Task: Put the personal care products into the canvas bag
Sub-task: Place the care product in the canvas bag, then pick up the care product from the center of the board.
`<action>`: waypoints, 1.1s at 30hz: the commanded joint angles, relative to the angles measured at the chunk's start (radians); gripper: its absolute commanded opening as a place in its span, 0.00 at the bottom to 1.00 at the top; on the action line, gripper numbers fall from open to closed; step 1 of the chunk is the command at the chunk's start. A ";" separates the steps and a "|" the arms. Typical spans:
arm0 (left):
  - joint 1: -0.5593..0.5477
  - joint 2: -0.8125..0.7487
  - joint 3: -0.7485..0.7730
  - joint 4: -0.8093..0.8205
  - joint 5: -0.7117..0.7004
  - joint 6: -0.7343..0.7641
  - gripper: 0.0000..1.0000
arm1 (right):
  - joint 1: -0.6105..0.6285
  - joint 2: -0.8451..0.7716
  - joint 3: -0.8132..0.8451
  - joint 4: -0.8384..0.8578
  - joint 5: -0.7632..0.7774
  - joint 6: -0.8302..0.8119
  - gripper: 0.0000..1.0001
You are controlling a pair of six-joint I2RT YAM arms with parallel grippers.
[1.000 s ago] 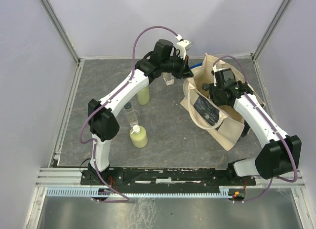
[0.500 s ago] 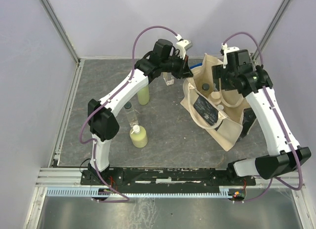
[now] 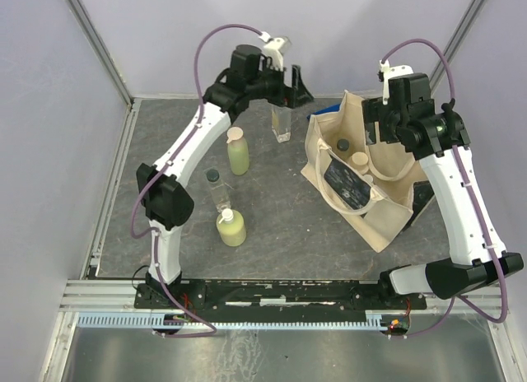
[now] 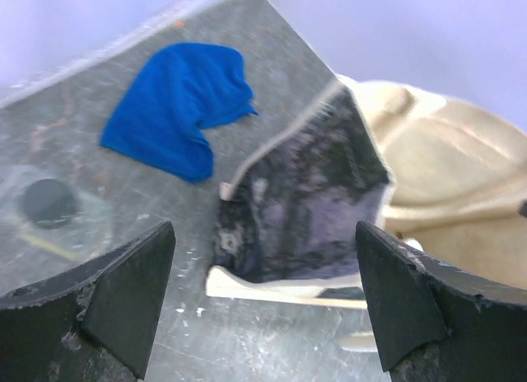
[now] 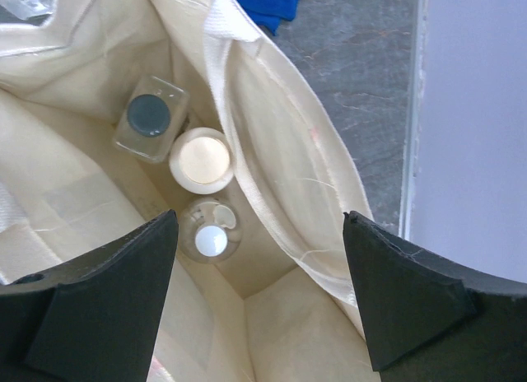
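The canvas bag (image 3: 385, 219) stands open at the right, dark panel facing left. Inside it, the right wrist view shows a clear black-capped bottle (image 5: 149, 117), a beige jar (image 5: 200, 160) and a squat silvery bottle (image 5: 211, 234). My right gripper (image 5: 259, 304) hangs open and empty above the bag's mouth (image 3: 375, 125). My left gripper (image 3: 297, 86) is open and empty, raised above and behind a clear bottle (image 3: 282, 123) standing on the table; its black cap (image 4: 49, 202) shows at the left. Two yellow-green bottles (image 3: 238, 152) (image 3: 231, 227) and another clear black-capped bottle (image 3: 217, 189) stand on the left of the table.
A blue cloth (image 4: 177, 106) lies on the table behind the bag (image 4: 445, 168). Metal frame rails (image 3: 111, 184) border the grey table, with walls close at the back, left and right.
My left gripper opened and pulled up and back. My right arm rose out of the bag, its jaws spreading wider.
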 commanded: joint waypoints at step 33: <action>0.090 0.309 0.183 -0.081 -0.353 -0.113 1.00 | -0.105 0.093 0.055 0.029 0.000 -0.069 0.91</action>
